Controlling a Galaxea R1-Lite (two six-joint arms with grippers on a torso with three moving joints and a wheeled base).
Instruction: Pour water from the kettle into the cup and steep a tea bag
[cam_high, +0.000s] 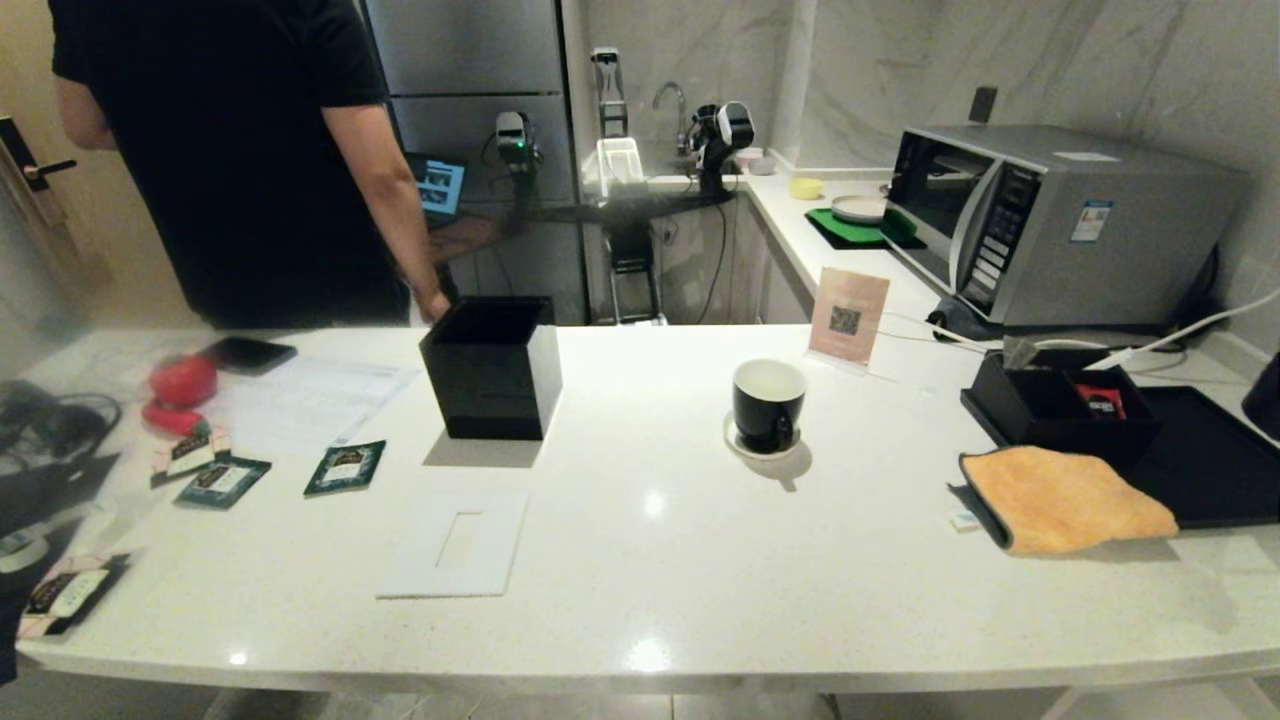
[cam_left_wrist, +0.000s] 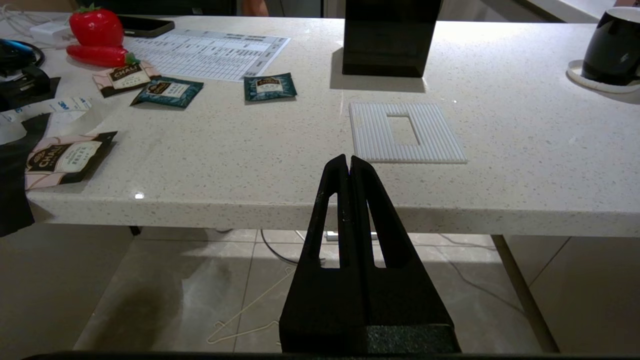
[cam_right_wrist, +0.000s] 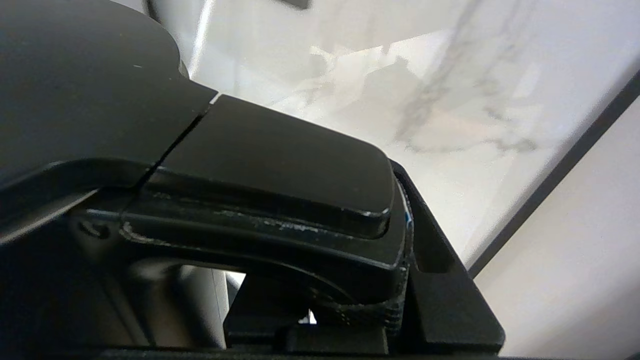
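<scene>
My right gripper (cam_right_wrist: 350, 305) is clamped on the handle of the kettle (cam_right_wrist: 250, 165), whose matte black body fills the right wrist view; in the head view only a dark sliver at the far right edge could be the kettle (cam_high: 1268, 395). I judge it heavy, more so with water in it, rigid, and smooth enough to twist in my grip, so a hold high on the handle close to the body should keep the pouring lip from swinging. My left gripper (cam_left_wrist: 349, 162) hangs just off the counter's (cam_high: 640, 560) near edge, fingers pressed together and holding nothing. The cup (cam_high: 768, 403) stands upright on its saucer (cam_high: 742, 444) mid-counter, well apart from the kettle; it is small, glossy, light and easily tipped, so I should pour slowly. Tea bag packets (cam_high: 345, 467) lie flat to the left, thin and slippery, best pinched at an edge.
</scene>
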